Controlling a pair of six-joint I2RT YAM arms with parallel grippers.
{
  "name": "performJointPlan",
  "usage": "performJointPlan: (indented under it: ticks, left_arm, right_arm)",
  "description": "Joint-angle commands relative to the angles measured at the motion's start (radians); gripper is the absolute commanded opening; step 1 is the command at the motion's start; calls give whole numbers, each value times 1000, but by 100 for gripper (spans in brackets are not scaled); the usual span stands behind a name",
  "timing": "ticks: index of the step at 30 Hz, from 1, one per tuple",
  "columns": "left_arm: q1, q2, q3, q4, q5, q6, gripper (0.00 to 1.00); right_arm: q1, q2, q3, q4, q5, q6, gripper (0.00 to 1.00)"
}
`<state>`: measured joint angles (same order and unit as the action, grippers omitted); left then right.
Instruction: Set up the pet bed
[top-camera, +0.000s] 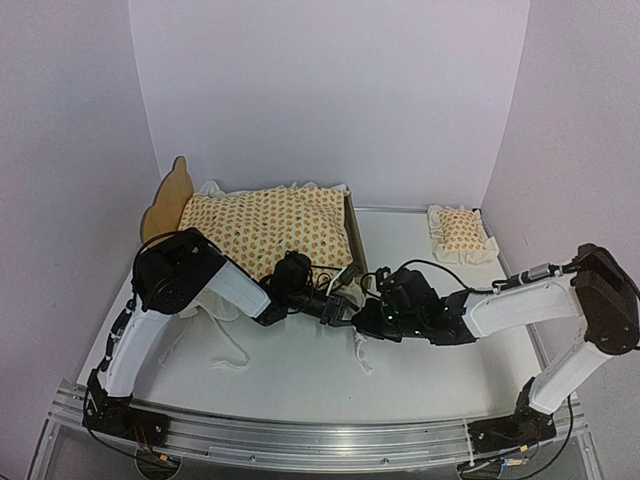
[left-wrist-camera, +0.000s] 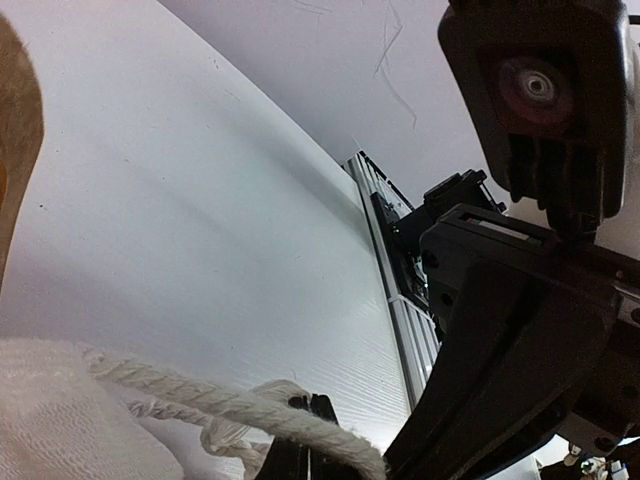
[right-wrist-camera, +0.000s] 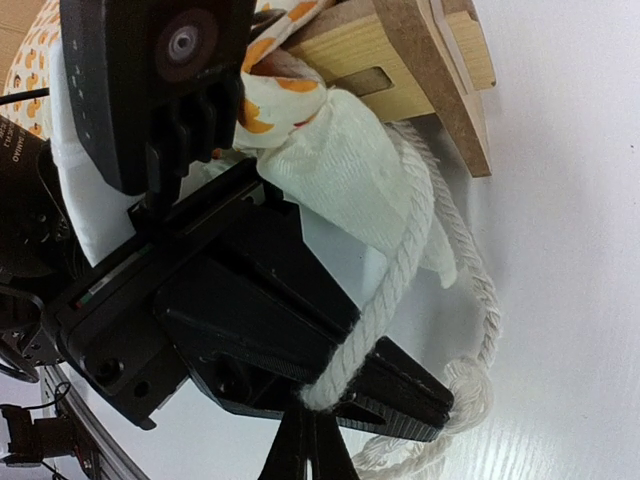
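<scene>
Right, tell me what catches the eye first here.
The left gripper and right gripper meet tip to tip mid-table, both pinching a white cord by the near corner of the bed. The bed stands back left with an orange-patterned cushion on it; a matching pillow lies back right.

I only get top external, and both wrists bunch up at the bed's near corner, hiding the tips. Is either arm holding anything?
Observer: In the right wrist view, the right gripper has its jaws shut on a white twisted cord.
Operator: Where does that cord run?
Observer: Down along the cushion, over its white ruffle, beside the wooden corner of the pet bed.
Operator: And the left?
Observer: In the left wrist view, the cord lies across the left gripper. I cannot tell whether its jaws pinch it.
</scene>
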<state>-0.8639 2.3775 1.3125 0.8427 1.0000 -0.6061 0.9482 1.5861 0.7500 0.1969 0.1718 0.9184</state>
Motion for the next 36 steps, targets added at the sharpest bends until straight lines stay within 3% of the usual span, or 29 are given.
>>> performJointPlan:
  ticks: [1, 12, 19, 32, 36]
  left_arm:
    - [-3, 31, 2, 151, 16, -77, 0]
    - [-1, 50, -9, 155, -14, -42, 0]
    - [0, 57, 0, 132, -14, -10, 0]
    - [0, 74, 24, 98, -19, 22, 0]
    - [2, 73, 27, 98, -19, 21, 0]
  right_arm:
    - [5, 68, 35, -28, -8, -2, 0]
    - [5, 42, 89, -193, 19, -18, 26]
    - [5, 0, 174, -345, 27, -84, 34]
    - [11, -90, 219, -452, 105, -60, 41]
    - [-20, -174, 153, -495, 166, 72, 29]
